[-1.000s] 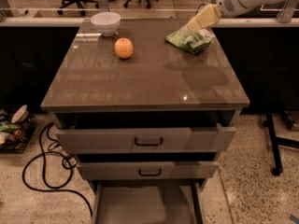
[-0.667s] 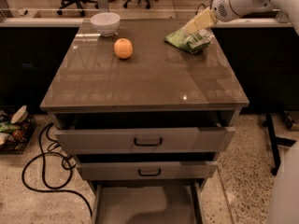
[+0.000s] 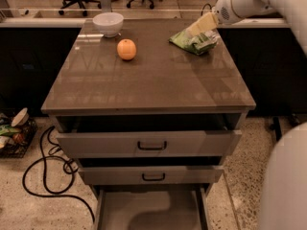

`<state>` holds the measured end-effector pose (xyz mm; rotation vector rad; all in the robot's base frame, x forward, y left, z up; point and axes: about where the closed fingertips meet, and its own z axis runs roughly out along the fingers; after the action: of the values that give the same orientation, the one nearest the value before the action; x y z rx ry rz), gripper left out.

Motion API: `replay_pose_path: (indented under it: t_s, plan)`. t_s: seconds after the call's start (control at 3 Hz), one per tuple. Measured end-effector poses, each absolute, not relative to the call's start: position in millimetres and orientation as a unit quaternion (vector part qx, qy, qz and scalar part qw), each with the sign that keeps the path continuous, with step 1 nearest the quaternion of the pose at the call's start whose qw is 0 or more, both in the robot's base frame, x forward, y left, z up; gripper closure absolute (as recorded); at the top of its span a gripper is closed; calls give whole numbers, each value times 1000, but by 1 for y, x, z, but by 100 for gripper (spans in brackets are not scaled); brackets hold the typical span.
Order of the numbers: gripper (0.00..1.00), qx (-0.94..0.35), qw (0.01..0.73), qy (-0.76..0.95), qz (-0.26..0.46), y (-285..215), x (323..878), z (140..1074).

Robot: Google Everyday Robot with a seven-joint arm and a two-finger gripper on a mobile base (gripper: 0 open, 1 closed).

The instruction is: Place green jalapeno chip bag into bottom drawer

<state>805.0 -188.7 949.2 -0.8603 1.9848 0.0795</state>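
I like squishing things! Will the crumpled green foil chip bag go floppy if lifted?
Probably floppy: the crumpled light-green foil chip bag lies wrinkled and saggy. Likely light, being thin foil, and maybe slippery. The gripper sits over its back edge.

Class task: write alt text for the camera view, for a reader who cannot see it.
The robot's hand is at a green jalapeno chip bag on the far right of a cabinet top that also holds an orange fruit and a white bowl. Below, the bottom drawer stands pulled out furthest of three.
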Motion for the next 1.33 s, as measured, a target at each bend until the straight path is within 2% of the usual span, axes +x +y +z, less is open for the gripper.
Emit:
replay_pose_path:
  t_s: [1.0,1.33]
  plan:
    - [0,-347,456,818,57,-189,881,870]
    - [12,-339,434,833,56,-197,887,847]
